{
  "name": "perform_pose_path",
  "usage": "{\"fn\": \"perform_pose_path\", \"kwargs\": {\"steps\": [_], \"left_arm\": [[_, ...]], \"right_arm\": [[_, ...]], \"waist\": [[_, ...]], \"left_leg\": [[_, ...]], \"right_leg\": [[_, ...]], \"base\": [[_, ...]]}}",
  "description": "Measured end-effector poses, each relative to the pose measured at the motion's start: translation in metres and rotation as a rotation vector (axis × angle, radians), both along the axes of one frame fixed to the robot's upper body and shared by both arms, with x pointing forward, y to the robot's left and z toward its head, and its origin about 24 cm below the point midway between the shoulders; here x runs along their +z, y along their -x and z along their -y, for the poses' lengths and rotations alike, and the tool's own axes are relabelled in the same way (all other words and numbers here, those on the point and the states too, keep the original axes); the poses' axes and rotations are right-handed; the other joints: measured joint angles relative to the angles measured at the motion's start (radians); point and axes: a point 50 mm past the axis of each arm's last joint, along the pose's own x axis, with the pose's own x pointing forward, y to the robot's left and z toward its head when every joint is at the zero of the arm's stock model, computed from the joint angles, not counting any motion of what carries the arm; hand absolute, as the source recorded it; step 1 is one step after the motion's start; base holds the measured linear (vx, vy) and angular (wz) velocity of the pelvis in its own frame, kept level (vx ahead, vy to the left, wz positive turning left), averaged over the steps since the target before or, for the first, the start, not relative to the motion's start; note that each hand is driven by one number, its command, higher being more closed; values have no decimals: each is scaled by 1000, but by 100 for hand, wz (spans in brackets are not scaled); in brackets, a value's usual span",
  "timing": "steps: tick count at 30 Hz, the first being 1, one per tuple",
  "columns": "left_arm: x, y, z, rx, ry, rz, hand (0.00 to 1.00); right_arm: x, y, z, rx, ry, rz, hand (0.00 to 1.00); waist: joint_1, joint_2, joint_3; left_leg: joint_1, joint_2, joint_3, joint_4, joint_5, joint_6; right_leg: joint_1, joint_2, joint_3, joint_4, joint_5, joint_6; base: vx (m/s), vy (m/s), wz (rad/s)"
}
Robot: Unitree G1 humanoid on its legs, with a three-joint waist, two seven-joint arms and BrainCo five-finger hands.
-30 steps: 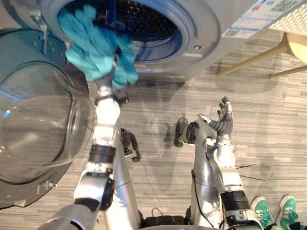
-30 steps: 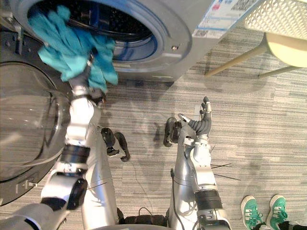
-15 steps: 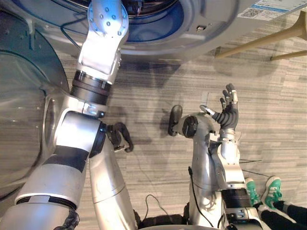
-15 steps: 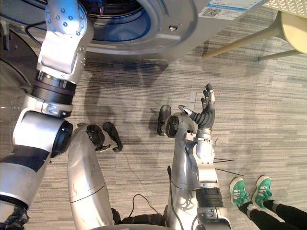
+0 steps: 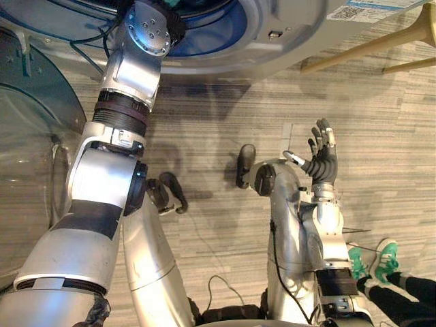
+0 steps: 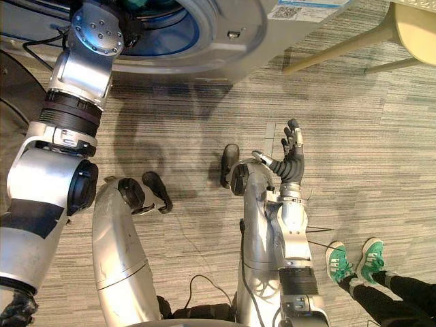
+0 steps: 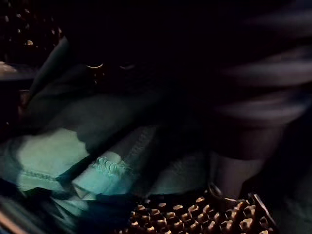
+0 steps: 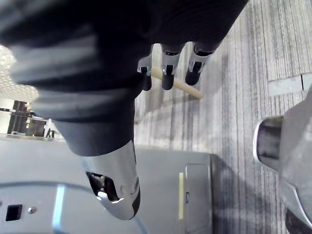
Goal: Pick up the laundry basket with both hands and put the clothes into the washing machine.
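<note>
Green shoes (image 5: 371, 257) of a person stand nearest, on the grey striped floor (image 5: 218, 122) at the right. Ahead of them we record the right hand (image 5: 320, 160) raised over the floor, fingers spread and straight, holding nothing. The left arm (image 5: 126, 88) reaches past the open glass door (image 5: 27, 157) into the washing machine (image 5: 286, 34). The left hand (image 7: 258, 97) is inside the drum (image 7: 195, 219); its fingers are spread open. Teal clothes (image 7: 58, 156) lie in the drum beside it.

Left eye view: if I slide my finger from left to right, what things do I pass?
glass washer door → right hand, held open above the floor → a person's green shoes
</note>
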Motion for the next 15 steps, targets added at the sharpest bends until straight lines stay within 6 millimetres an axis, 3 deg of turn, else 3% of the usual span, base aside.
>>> {"fn": "perform_pose_path", "kwargs": {"steps": [7, 10, 15], "left_arm": [[-15, 17, -23, 2, 193, 122, 0], [-36, 21, -38, 37, 244, 132, 0], [-99, 24, -55, 140, 226, 5, 0]], "right_arm": [[-15, 8, 2, -10, -7, -54, 0], [-16, 9, 2, -12, -7, -58, 0], [-22, 13, 4, -15, -2, -83, 0]], "waist": [[7, -1, -2], [26, -2, -3], [35, -3, -5]], "left_leg": [[82, -21, -12, -92, 42, -16], [134, -27, -15, -153, 68, -30], [267, -38, -13, -288, 115, -55]], "right_leg": [[103, -15, -33, -70, 1, -2], [157, -16, -50, -114, 4, -7], [296, -13, -85, -221, 16, -27]], "base": [[-16, -55, 15], [-36, -90, 13], [-24, -86, 12]]}}
